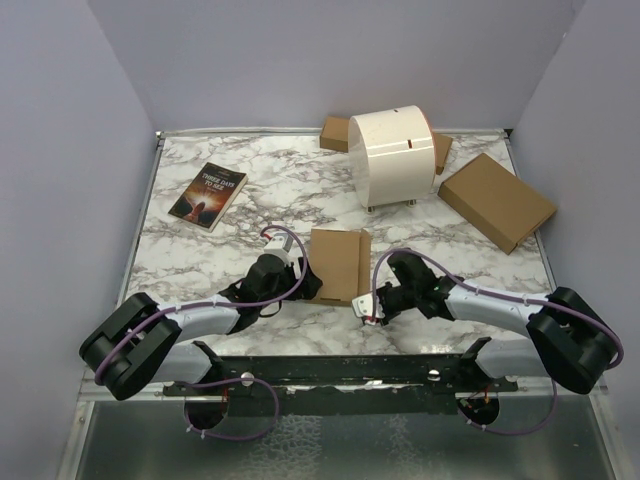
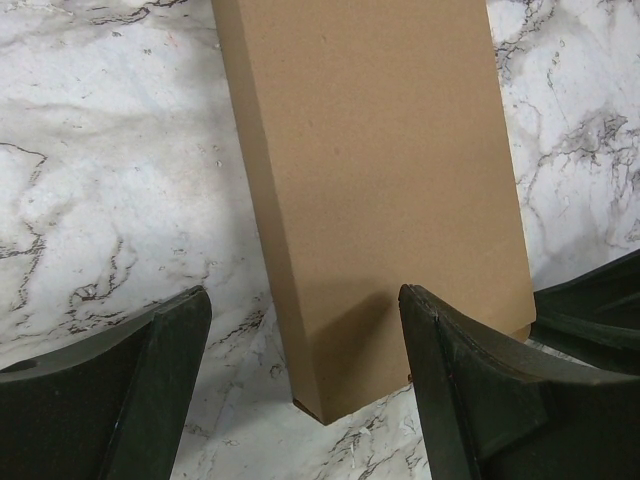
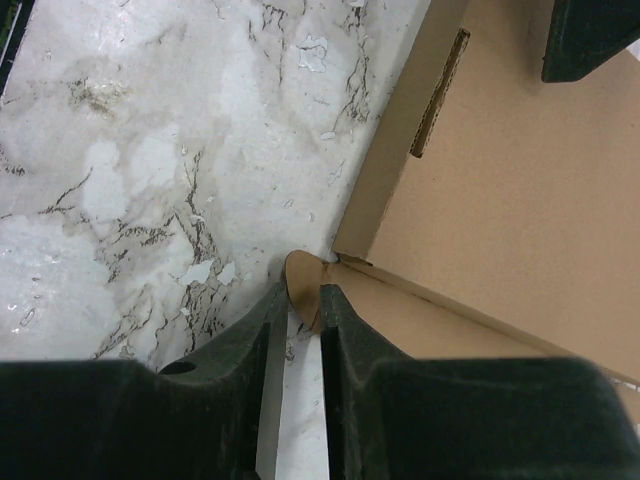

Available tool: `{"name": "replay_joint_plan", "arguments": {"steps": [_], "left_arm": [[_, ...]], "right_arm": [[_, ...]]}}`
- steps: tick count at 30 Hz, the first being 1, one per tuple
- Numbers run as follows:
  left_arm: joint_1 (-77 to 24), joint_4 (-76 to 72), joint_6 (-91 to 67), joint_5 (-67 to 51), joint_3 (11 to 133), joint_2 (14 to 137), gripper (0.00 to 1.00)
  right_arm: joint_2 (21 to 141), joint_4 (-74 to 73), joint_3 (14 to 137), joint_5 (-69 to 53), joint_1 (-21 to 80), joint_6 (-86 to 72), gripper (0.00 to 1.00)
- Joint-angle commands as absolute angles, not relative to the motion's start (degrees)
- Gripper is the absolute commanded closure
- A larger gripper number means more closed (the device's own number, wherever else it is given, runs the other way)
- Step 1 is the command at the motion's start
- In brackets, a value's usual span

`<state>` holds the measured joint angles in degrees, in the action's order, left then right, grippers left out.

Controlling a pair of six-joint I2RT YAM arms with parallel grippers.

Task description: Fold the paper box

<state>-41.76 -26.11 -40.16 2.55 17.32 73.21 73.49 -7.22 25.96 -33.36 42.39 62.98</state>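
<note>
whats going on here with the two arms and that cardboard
Two robot arms are working on a paper box that lies partly folded in the middle of the marble table. The right gripper pinches a small rounded tab at a corner of the box. The left gripper is open, straddling one end of the box. A book, a white cylinder and a larger brown box sit farther back, with neither arm near them.
</note>
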Motion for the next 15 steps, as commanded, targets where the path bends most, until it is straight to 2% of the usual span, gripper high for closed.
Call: {"name": "replay_joint_plan", "arguments": {"steps": [1,7,15], "left_arm": [[-42.2,-27.43,-40.0,2.48,16.81,73.65,0.21],[-42.17,-27.51,-39.88,2.66,16.61,74.28,0.21],[-42.19,-27.21,-39.35,2.73,17.02,75.1,0.21]], "right_arm": [[72.77,-5.1,26.95,-31.87,42.42,59.84,0.82],[72.78,-4.79,27.5,-32.27,41.59,57.26,0.89],[72.95,-3.98,28.79,-31.72,40.71,51.94,0.94]]}}
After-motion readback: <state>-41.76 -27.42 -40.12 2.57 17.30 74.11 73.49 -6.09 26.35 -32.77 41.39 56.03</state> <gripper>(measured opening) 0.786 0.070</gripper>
